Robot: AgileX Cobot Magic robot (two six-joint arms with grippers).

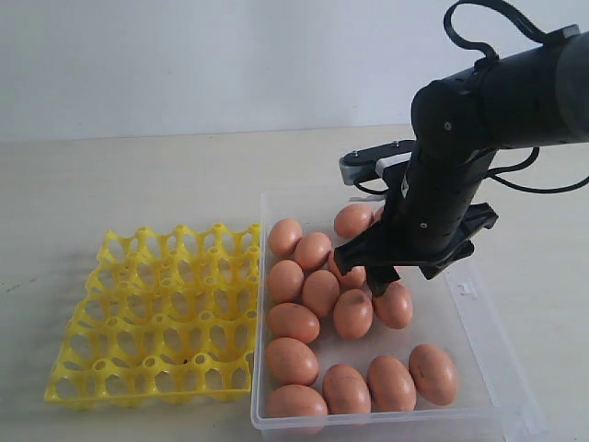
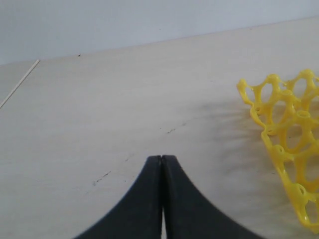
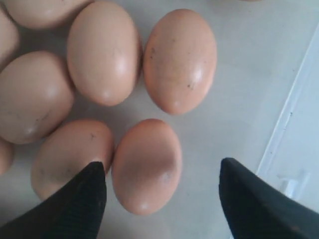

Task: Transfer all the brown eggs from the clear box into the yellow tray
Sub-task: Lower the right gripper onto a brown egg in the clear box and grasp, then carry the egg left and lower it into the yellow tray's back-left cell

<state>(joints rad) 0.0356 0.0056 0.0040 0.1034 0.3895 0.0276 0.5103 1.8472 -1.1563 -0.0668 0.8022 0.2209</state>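
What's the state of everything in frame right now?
clear box: no lid on, holding the eggs
brown eggs: all in the box, on their sides
yellow tray: every visible cell empty
left gripper: shut, empty, above the table near the tray
right gripper: open, jaws either side of one egg, not gripping

I see brown eggs (image 1: 320,293) lying loose in the clear box (image 1: 446,322), lower right; the yellow tray (image 1: 156,318) sits flat, lower left.
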